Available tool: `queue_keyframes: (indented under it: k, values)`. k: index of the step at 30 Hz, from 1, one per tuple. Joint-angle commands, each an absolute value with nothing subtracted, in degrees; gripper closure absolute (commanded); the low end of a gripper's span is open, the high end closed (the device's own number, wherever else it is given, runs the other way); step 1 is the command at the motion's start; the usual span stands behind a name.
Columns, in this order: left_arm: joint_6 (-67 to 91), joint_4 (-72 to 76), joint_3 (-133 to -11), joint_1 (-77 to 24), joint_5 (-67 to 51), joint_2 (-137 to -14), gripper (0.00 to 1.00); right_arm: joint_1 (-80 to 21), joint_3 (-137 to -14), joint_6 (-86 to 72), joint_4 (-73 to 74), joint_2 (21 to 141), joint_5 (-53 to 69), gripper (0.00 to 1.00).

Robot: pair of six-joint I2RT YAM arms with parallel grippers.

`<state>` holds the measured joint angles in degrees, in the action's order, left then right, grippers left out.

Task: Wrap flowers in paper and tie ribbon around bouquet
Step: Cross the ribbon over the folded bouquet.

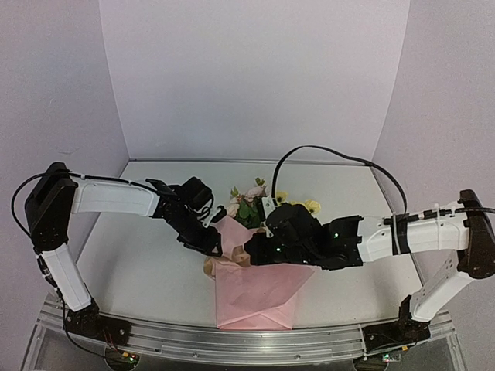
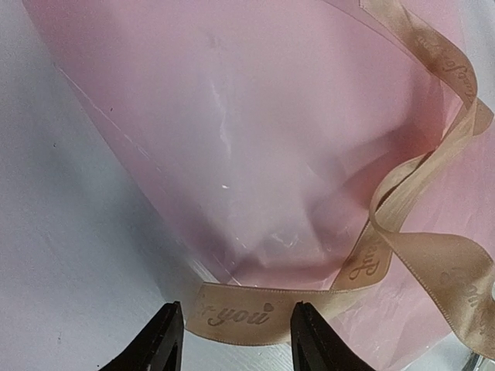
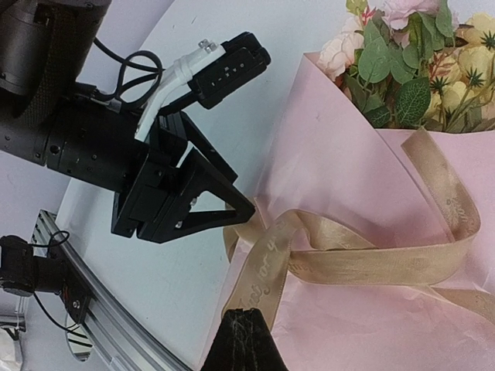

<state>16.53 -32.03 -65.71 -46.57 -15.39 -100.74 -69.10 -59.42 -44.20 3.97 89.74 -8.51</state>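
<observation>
So the bouquet (image 1: 259, 290) is lying in the middle of the white tabletop (image 1: 139, 263) in the top view. Its flowers (image 1: 249, 202) are poking toward the upper middle of the frame and the wrapped end is pointing at the bottom edge. Both arms are crowding in over it, the left from the left side and the right from the right side. The pink paper (image 2: 255, 139) is filling most of the left wrist view, creased into a cone. The tan ribbon (image 3: 363, 259) is running around that cone and crossing over itself in a loose loop near the centre of the right wrist view. The right claw (image 3: 244, 317) is showing up as a dark tip at the bottom middle of that view, and it's pinching shut on one tail of the ribbon. The left claw (image 2: 236, 332) is sitting at the bottom of its own view with its jaws apart. Its fingers (image 2: 164, 344) are straddling a printed stretch of ribbon that's lying flat right at the paper's lower edge, and they aren't squeezing it as far as I'm seeing.
</observation>
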Motion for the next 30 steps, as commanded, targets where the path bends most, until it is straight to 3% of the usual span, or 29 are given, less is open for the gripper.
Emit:
queue_keyframes:
  k: [1, 7, 11, 19, 30]
  values:
    - [15.18, -33.05, -67.87, -46.77, -19.21, -100.29, 0.49, -69.35, -59.77, -44.95, 3.87, 86.71, -9.44, 1.00]
    - [14.69, -32.78, -66.22, -46.76, -22.06, -98.76, 0.42, -69.35, -60.10, -44.82, 3.96, 86.84, -9.31, 1.00]
    - [14.58, -32.18, -65.06, -46.76, -23.28, -98.42, 0.43, -69.35, -60.28, -44.77, 4.14, 87.12, -9.26, 1.00]
    - [14.90, -32.53, -65.61, -46.84, -23.02, -99.60, 0.62, -69.35, -61.05, -44.80, 4.88, 87.23, -9.28, 1.00]
    - [17.45, -29.68, -67.28, -46.88, -25.58, -99.87, 0.99, -69.99, -62.46, -46.31, 5.36, 87.96, -7.18, 1.00]
